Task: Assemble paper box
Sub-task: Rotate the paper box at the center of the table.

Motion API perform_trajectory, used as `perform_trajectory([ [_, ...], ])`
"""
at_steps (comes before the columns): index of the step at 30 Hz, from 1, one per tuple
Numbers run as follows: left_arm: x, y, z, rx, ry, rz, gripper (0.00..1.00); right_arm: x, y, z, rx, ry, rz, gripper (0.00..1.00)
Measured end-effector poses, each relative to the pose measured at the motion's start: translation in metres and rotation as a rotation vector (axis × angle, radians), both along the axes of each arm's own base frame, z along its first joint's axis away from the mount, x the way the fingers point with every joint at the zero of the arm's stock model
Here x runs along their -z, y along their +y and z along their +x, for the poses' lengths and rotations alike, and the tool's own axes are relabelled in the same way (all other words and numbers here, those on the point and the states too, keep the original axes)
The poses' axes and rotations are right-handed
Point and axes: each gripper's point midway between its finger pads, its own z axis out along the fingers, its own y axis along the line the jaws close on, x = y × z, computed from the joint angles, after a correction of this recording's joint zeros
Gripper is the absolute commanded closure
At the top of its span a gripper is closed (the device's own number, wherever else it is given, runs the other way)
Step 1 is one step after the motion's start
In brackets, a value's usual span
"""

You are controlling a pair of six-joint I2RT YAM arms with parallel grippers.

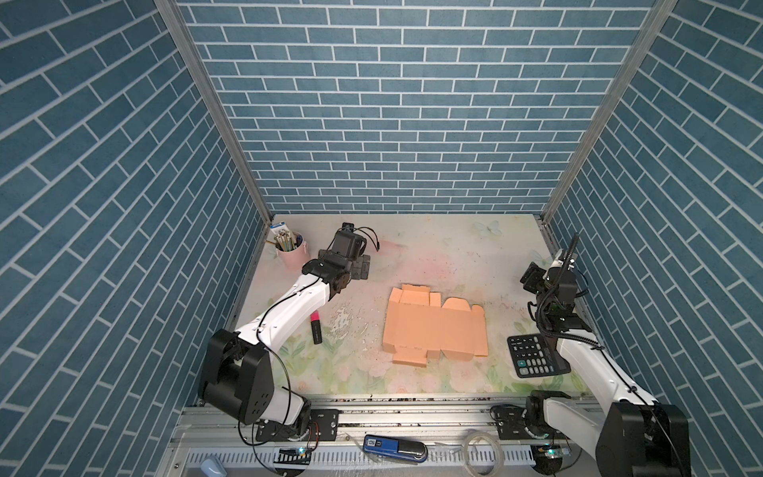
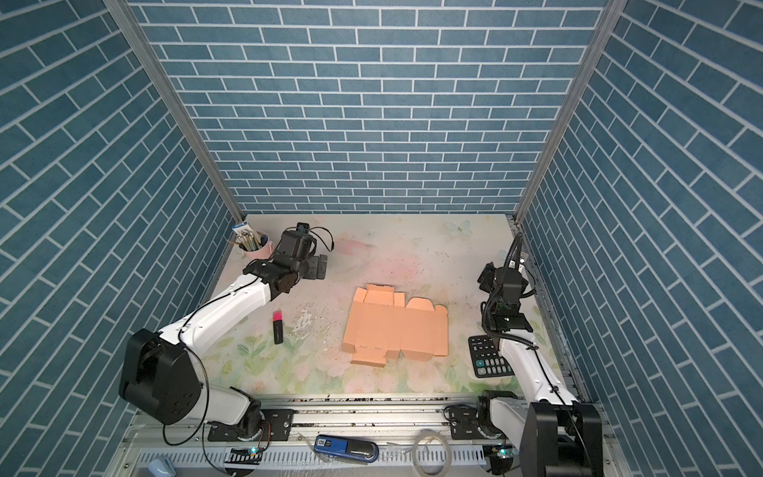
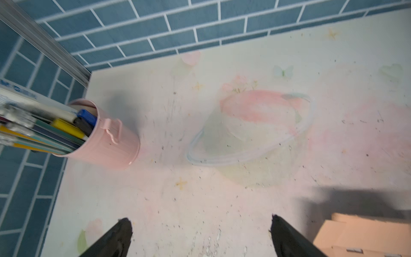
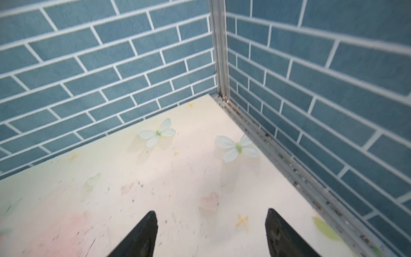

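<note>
Nearest the camera, a blue gadget lies on the front rail, outside my work. On the table the paper box is a flat peach sheet, not yet folded. It lies close to the middle, a shade toward 5 o'clock, with nothing touching it.

My left gripper hangs off the sheet's 10 o'clock corner, jaws spread wide and empty. Its wrist view shows bare table between the fingers and a corner of the card just beside them. My right gripper is out at 2 o'clock of the sheet, jaws well apart, holding nothing, and it faces the far corner rather than the card.

I judge the job barely begun: this is the reach. Thin card lying flat gives me little to pinch, so I should aim for the flaps along the 12 o'clock edge, which seem to stand slightly proud. One gripper should pin the middle panel while the other lifts a flap along its crease, slowly, so the sheet does not skate. The right arm must swing in without nudging the calculator at 4 o'clock.
</note>
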Motion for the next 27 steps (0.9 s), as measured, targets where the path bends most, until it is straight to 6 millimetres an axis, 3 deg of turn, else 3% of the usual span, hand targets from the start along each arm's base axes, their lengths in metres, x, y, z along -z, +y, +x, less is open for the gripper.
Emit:
perform_trajectory([
  [5, 0.029, -0.023, -0.036, 0.064, 0.175, -0.011, 0.01, 0.021, 0.046, -0.008, -0.185, 0.136, 0.070, 0.25],
  [9, 0.042, -0.040, -0.064, 0.114, 0.281, -0.031, 0.00, 0.026, 0.093, -0.014, -0.386, 0.203, 0.100, 0.25],
  [15, 0.047, -0.039, -0.097, 0.113, 0.371, -0.102, 0.00, 0.036, 0.165, -0.014, -0.686, 0.292, 0.104, 0.24],
  [21, 0.049, -0.043, -0.113, 0.129, 0.432, -0.147, 0.00, 0.050, 0.228, -0.013, -0.927, 0.399, 0.023, 0.26],
  [27, 0.054, -0.049, -0.122, 0.156, 0.485, -0.199, 0.00, 0.055, 0.267, -0.015, -1.084, 0.458, -0.131, 0.28],
])
